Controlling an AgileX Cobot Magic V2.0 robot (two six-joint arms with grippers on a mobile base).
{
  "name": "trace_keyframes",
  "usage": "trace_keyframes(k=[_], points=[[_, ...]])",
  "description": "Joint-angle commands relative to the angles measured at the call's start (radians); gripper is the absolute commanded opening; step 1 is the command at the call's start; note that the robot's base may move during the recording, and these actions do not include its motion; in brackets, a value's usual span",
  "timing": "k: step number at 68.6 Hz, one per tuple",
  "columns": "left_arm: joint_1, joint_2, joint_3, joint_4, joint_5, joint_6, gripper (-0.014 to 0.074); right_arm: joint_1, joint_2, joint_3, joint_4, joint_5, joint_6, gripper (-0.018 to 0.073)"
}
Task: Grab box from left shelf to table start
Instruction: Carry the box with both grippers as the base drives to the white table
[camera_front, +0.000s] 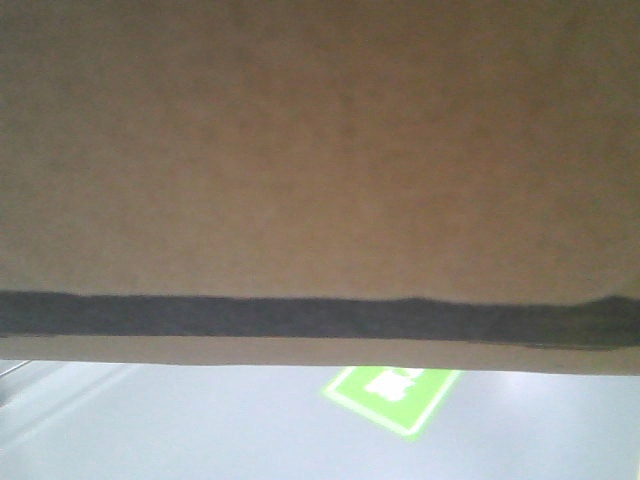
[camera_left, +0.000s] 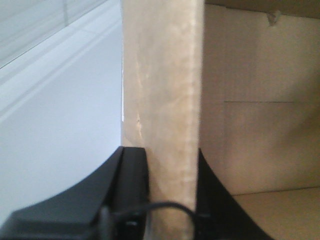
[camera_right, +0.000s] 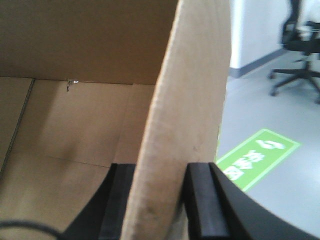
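Carrying step, I judge: the large brown corrugated cardboard box (camera_front: 320, 150) hangs above the green floor sign (camera_front: 390, 395), left gripper (camera_left: 170, 172) and right gripper (camera_right: 160, 182) each pinching a wall. Next: level travel, even lowering.

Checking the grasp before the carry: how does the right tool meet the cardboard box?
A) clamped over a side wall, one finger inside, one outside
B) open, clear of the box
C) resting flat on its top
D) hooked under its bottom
A: in the right wrist view the right tool is shut on an upright wall of the cardboard box, with one black finger within the box's interior and the other on its outer face.
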Motion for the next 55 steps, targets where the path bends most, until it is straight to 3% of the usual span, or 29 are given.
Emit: trace_keyframes(k=[1,55], points=[[-0.015,-0.002,-0.045,-0.093,-0.202,-0.021,-0.0099,-0.004,0.021,-0.024,-0.038,-0.139,-0.016,0.0058],[-0.015,-0.002,-0.045,-0.091,-0.202,-0.021,-0.0099,-0.004,0.021,-0.024,-0.038,-0.139,-0.016,0.0058]])
